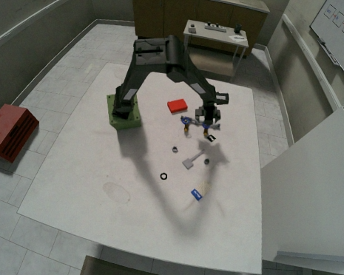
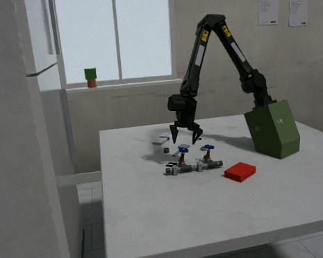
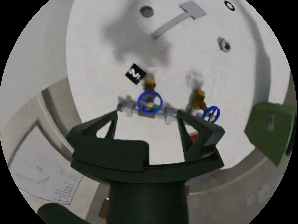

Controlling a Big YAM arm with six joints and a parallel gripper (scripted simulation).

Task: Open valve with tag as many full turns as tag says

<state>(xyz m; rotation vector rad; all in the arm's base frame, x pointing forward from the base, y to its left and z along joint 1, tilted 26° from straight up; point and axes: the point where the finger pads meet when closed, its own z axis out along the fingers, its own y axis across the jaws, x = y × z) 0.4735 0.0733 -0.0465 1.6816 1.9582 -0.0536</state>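
A grey pipe point(image 2: 193, 166) lies on the white table with two valves on brass stems, each with a blue handwheel. One valve point(image 2: 183, 150) has a small black tag point(image 3: 136, 72) beside it; the tag also shows in the top view point(image 1: 211, 138). The other valve point(image 2: 208, 147) stands nearer the red block. In the wrist view the tagged valve's wheel point(image 3: 150, 102) lies between my fingers' lines, the other wheel point(image 3: 212, 113) to the right. My gripper point(image 2: 185, 134) is open and empty, hanging a little above the tagged valve.
A red block point(image 2: 239, 171) lies near the pipe. The green arm base point(image 2: 273, 129) stands behind. A grey paddle-shaped tool point(image 1: 192, 158), two small nuts point(image 1: 174, 149), a black ring point(image 1: 160, 176) and a blue-tipped card point(image 1: 201, 190) lie farther out on the table.
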